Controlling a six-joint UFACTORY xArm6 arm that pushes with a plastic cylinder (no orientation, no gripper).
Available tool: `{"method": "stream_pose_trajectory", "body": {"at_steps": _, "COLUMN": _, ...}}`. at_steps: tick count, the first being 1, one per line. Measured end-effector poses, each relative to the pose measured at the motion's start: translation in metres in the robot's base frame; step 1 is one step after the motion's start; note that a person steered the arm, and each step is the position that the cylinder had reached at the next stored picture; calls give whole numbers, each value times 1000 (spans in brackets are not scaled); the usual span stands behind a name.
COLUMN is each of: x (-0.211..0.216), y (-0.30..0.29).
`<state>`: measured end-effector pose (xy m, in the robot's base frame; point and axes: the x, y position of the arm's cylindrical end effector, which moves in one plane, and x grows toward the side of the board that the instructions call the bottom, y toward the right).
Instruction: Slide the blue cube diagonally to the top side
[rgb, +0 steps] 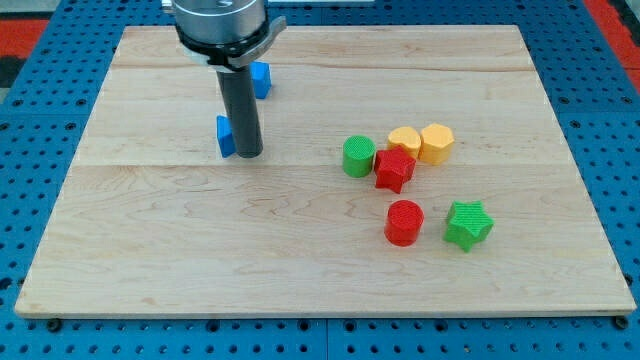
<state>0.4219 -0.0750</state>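
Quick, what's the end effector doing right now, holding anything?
My tip: a bare rod that holds nothing, sitting against the right side of a blue block.

We see the blue cube (225, 136) resting flat on the surface, at ten o'clock from centre, partly hidden behind the rod.

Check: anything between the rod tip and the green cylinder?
Nothing. In the camera view, only bare wooden board lies between my tip and the green cylinder. A blue block touches the tip's left.
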Motion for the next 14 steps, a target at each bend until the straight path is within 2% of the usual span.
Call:
{"method": "stream_pose_trajectory", "body": {"at_steps": 2, "x": -86, "y": 4}}
{"method": "stream_pose_trajectory", "body": {"at_steps": 3, "x": -104, "y": -10}}
{"method": "stream_pose_trajectory", "body": {"at_steps": 5, "x": -107, "y": 18}}
{"method": "stream_pose_trajectory", "body": {"at_steps": 7, "x": -150, "y": 38}}
{"method": "stream_pose_trajectory", "body": {"at_steps": 8, "x": -146, "y": -11}}
{"method": "stream_pose_trajectory", "body": {"at_steps": 9, "x": -166, "y": 10}}
{"method": "stream_pose_trajectory", "body": {"at_steps": 10, "x": -147, "y": 76}}
{"method": "stream_pose_trajectory", "body": {"at_steps": 12, "x": -71, "y": 229}}
{"method": "stream_pose_trajectory", "body": {"at_steps": 14, "x": 28, "y": 290}}
